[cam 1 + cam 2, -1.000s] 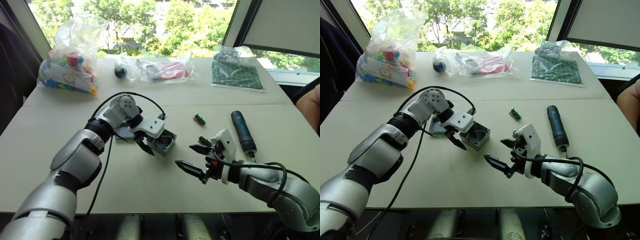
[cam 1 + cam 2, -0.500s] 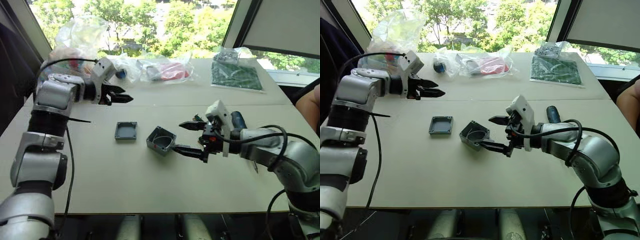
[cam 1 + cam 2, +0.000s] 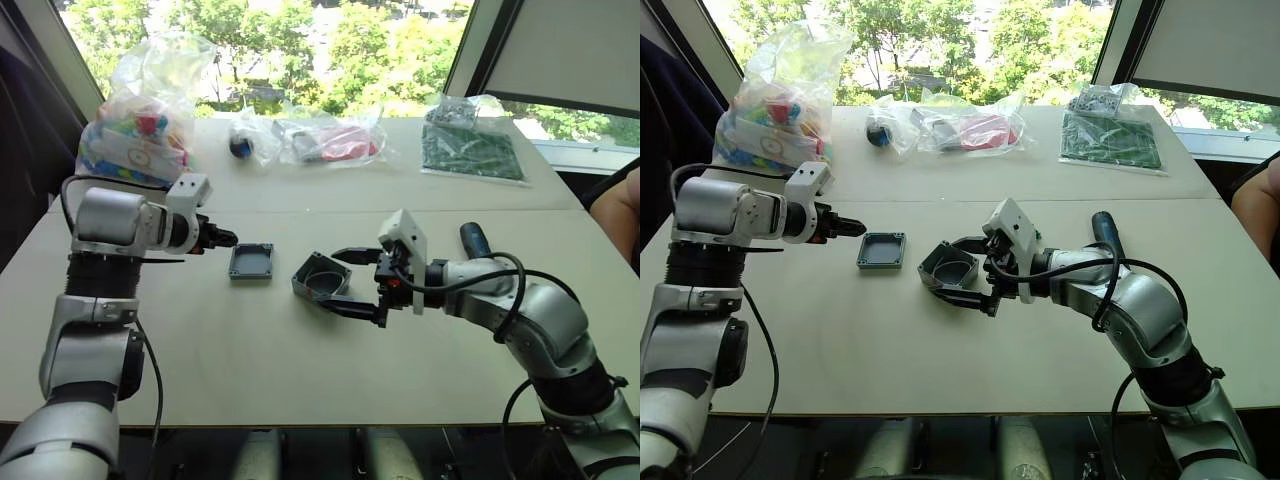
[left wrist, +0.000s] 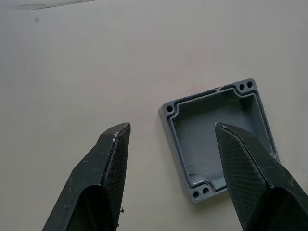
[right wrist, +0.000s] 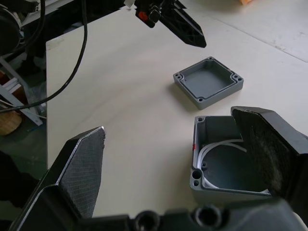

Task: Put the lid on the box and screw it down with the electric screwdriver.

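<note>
The lid (image 3: pixel 251 262) lies hollow side up on the pale table, left of the box (image 3: pixel 322 281). The box stands flat, its opening facing up, with a white wire inside (image 5: pixel 216 149). My left gripper (image 3: pixel 228 240) hovers open just left of the lid; in the left wrist view the lid (image 4: pixel 219 139) sits under one finger. My right gripper (image 3: pixel 328 277) is open with a finger on either side of the box, one finger over the box's corner (image 5: pixel 226 163). The electric screwdriver (image 3: pixel 1105 228) lies behind my right forearm, partly hidden.
Along the table's far side lie a bag of colourful parts (image 3: pixel 140 130), a clear bag with red items (image 3: pixel 325 140) and a bag of green boards (image 3: pixel 475 148). A person's arm (image 3: pixel 620 215) shows at the right edge.
My left gripper moved away from the box to just left of the lid. My right gripper shifted left, so its fingers now straddle the box.
</note>
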